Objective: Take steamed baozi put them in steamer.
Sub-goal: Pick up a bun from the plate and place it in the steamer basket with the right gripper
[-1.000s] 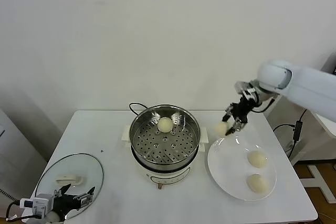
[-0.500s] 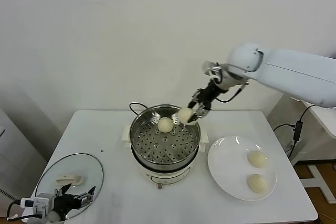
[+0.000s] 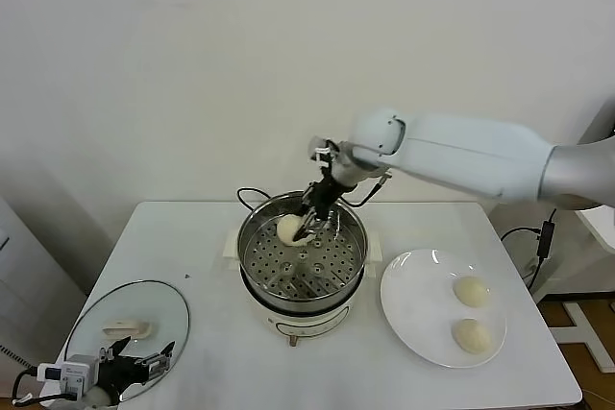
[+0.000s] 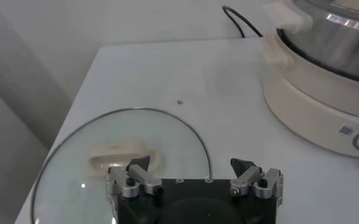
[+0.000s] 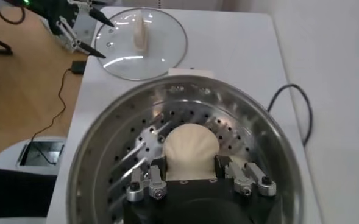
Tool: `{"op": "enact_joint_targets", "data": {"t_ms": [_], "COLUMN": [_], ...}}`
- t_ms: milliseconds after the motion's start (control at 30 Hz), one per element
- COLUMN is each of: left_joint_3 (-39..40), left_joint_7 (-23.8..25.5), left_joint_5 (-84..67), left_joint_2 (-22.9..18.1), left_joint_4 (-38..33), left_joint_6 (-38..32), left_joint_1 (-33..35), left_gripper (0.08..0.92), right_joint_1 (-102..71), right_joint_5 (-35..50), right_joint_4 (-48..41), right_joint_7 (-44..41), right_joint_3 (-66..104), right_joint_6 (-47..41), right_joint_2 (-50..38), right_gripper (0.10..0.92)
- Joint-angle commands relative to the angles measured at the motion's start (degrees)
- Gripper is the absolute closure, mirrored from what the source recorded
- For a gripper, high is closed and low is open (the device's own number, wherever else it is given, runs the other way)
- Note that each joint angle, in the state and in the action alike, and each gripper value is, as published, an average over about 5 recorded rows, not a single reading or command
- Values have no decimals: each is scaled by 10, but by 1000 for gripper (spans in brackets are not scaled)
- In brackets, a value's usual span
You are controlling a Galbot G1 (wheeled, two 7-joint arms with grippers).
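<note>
My right gripper [image 3: 306,226] reaches into the steel steamer [image 3: 252,242] and is shut on a cream-white baozi [image 3: 288,229], low over the perforated tray at the back. In the right wrist view the baozi [image 5: 191,148] sits between the fingers [image 5: 158,169] of that gripper [image 5: 191,167], above the steamer's tray [image 5: 106,158]. Another baozi lies in the steamer; the gripper may hide it. Two more baozi [image 3: 471,291] [image 3: 472,335] lie on the white plate [image 3: 408,300]. My left gripper [image 3: 142,364] is open and empty at the table's front left.
The glass lid [image 3: 125,319] with its white handle lies flat at the front left, under my left gripper [image 4: 194,167]; the left wrist view shows the lid [image 4: 75,158] and the steamer's white base [image 4: 313,103]. A black cord [image 3: 248,196] runs behind the steamer.
My right gripper carried a baozi from above the plate leftward over the steamer's rim and down into the steamer. The left arm has not moved.
</note>
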Motion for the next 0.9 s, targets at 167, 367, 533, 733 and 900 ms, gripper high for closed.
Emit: {"op": "enact_joint_targets", "data": {"t_ms": [167,367,533,733,900], "left_joint_3": [-2,-2,-3,-5,-5], "left_joint_7": [1,1,2,2,2], "left_joint_5": [0,0,0,0,0], "left_joint_2": [-1,-2,-2,-3,-5], "left_joint_4": [-2,-2,-2,-2,-1], "left_joint_6": [-1,-2,-3,-3,-3], "left_joint_1": [4,5,7,9,8], "left_gripper": [177,177,177,177,177], "right_joint_1": [-61,-77,-86,-78,-28], "right_joint_5": [-14,-21,-26,-22,-14], "right_joint_4": [-23,-31,-36,-31,-12], "right_joint_7": [56,67,74,76,37], "right_joint_3": [9,14,17,20,16], "right_joint_6": [-10,-9,-8,-9,-10], "right_joint_2": [42,50,55,50,12], "right_gripper": [525,525,525,441,295]}}
